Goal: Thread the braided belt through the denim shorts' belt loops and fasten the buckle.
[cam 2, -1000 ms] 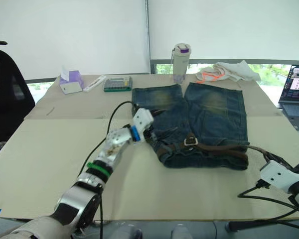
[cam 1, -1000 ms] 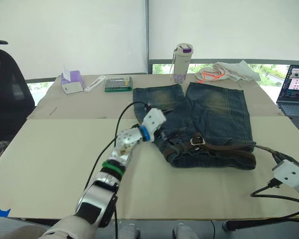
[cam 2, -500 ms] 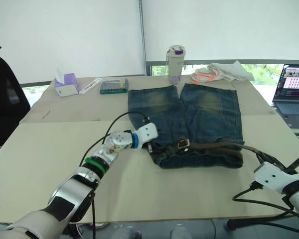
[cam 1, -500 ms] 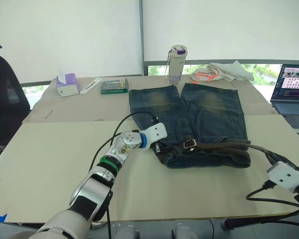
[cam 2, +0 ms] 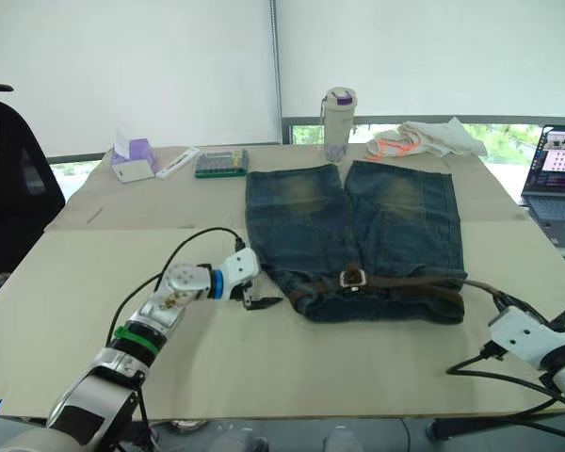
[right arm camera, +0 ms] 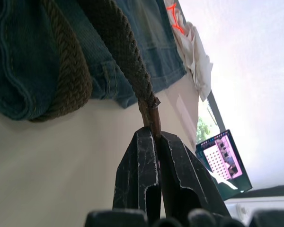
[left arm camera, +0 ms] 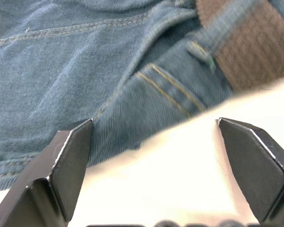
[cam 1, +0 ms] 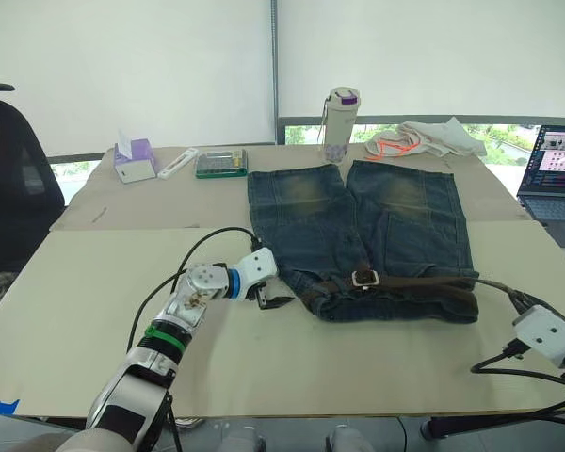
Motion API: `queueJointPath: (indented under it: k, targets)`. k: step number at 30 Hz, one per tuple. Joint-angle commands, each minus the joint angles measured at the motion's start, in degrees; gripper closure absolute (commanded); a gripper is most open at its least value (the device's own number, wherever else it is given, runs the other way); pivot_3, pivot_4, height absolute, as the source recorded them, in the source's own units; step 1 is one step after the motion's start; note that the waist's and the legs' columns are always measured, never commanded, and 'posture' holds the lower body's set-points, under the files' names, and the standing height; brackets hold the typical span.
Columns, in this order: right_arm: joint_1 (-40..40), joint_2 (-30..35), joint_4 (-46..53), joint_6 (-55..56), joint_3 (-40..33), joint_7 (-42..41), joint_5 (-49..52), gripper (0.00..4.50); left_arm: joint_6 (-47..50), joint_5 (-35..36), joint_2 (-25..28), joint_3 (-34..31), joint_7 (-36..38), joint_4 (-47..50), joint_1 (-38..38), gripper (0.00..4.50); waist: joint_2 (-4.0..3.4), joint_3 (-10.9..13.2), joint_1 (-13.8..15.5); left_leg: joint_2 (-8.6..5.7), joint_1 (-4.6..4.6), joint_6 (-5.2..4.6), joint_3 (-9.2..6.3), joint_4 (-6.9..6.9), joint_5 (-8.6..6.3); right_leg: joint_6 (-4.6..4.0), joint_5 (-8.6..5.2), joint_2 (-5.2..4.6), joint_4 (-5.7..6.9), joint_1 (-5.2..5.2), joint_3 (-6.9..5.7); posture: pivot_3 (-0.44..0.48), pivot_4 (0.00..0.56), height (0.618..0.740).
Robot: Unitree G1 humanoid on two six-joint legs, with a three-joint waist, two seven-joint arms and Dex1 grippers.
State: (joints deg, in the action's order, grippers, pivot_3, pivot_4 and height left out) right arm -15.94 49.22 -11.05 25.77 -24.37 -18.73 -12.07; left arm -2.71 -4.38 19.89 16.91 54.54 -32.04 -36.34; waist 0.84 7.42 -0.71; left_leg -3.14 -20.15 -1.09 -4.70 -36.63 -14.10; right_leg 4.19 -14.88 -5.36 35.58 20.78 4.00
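Beyond shorts (cam 1: 363, 226): bottle (cam 1: 338, 113), cloth (cam 1: 424, 137), perhaps calculator (cam 1: 221, 162); left gripper (left arm camera: 156, 156) gapes empty, right gripper (right arm camera: 155, 137) pinches belt (right arm camera: 118, 42).

The denim shorts (cam 1: 363, 231) are dark blue with faded yellowish patches high on both legs and tan stitching along the seams. Across the waistband runs the braided belt (cam 1: 424, 282), dark brown in a woven plait, with a silvery buckle (cam 1: 364, 279). The table (cam 1: 75, 282) is pale beige. In the upper middle stands a white bottle (cam 1: 339, 121) with a purple lid; to its right lies a white cloth (cam 1: 433, 137) with orange cord. At upper left sits a lilac tissue box (cam 1: 136, 158).
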Motion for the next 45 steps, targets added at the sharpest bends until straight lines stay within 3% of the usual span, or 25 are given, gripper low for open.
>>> queueJointPath:
  k: [1, 5, 9, 17, 18, 19, 25, 30, 45]
  targets:
    - [1.0, 1.4, 0.9, -1.2, -2.4, -0.2, 1.6, 4.50, 1.1, -1.1, 0.6, 0.1, -1.0, -2.8, 1.3, 0.04, -0.06, 0.0, 0.0, 0.00, 0.02, 0.00, 0.00, 0.00, 0.00, 0.01, -0.01, 0.00, 0.00, -0.03, 0.00, 0.000, 0.150, 0.740]
    - [1.6, 1.5, 1.5, -1.4, -2.0, -0.6, 1.5, 4.50, -2.8, 1.4, -0.7, -1.5, 0.3, -3.9, 0.2, 0.04, -0.08, 0.0, 0.0, 0.00, 0.04, 0.00, -0.01, 0.00, 0.00, 0.28, -0.16, -0.01, -0.02, -0.07, 0.00, 0.000, 0.150, 0.740]
    - [1.8, 1.0, 2.6, -1.5, -1.6, -1.6, 1.8, 4.50, -7.2, 3.7, -0.8, -1.2, 7.0, -5.0, -1.6, 0.04, -0.08, 0.0, 0.1, -0.02, -0.05, 0.00, 0.00, 0.00, -0.01, 0.22, -0.12, -0.02, -0.15, -0.05, -0.07, 0.000, 0.150, 0.740]
    - [1.4, 0.0, 5.4, -2.8, -0.7, -2.4, 1.7, 4.50, -13.4, 2.7, -4.1, -1.0, 11.8, -17.3, -13.1, 0.04, 0.04, 0.0, 0.0, -0.10, -0.16, -0.01, 0.04, 0.00, -0.03, 0.13, 0.03, -0.02, -0.40, -0.06, -0.11, 0.000, 0.150, 0.740]
    - [1.4, 0.0, 5.5, -2.9, -0.7, -2.4, 1.7, 4.50, -13.9, 2.6, -4.4, -1.0, 12.4, -18.7, -14.0, 0.58, 0.04, 0.0, 0.0, -0.10, -0.17, -0.01, 0.06, 0.00, -0.03, 0.15, 0.03, -0.01, -0.43, -0.06, -0.11, 0.000, 0.150, 0.740]
    - [1.4, 0.0, 5.6, -3.0, -0.6, -2.4, 1.6, 4.50, -13.9, 2.5, -4.8, -0.9, 13.7, -20.2, -15.2, 0.77, 0.04, 0.0, 0.0, -0.14, -0.17, -0.01, 0.06, 0.00, -0.04, 0.17, 0.02, 0.00, -0.45, -0.06, -0.11, 0.000, 0.150, 0.740]
    - [0.9, -0.3, 6.2, -3.1, -0.7, -1.9, 1.4, 4.50, -13.3, -2.7, -4.6, 3.0, 21.4, -29.9, -21.5, 2.86, 0.09, 0.1, -0.2, -0.21, -0.17, -0.05, 0.08, 0.00, -0.06, 0.43, -0.14, 0.06, -0.46, -0.05, -0.11, 0.000, 0.150, 0.740]
    - [0.1, -0.8, 6.7, -3.3, -0.9, -1.5, 1.4, 4.50, -15.6, -0.6, -5.8, -0.5, 20.1, -32.1, -22.9, 4.44, 0.09, 0.1, -0.2, -0.13, -0.17, -0.08, 0.05, 0.00, -0.08, 0.47, -0.16, 0.07, -0.46, -0.05, -0.11, 0.000, 0.150, 0.740]
    - [0.2, -1.1, 6.4, -12.2, 1.2, -2.9, 0.8, 4.50, -30.9, 8.9, -1.9, -12.8, 22.7, -28.8, -12.7, 4.44, 0.10, 0.1, -0.3, -0.02, -0.17, -0.08, -0.08, 0.00, -0.08, 0.08, 0.07, 0.05, -0.41, 0.03, -0.07, 0.000, 0.150, 0.740]
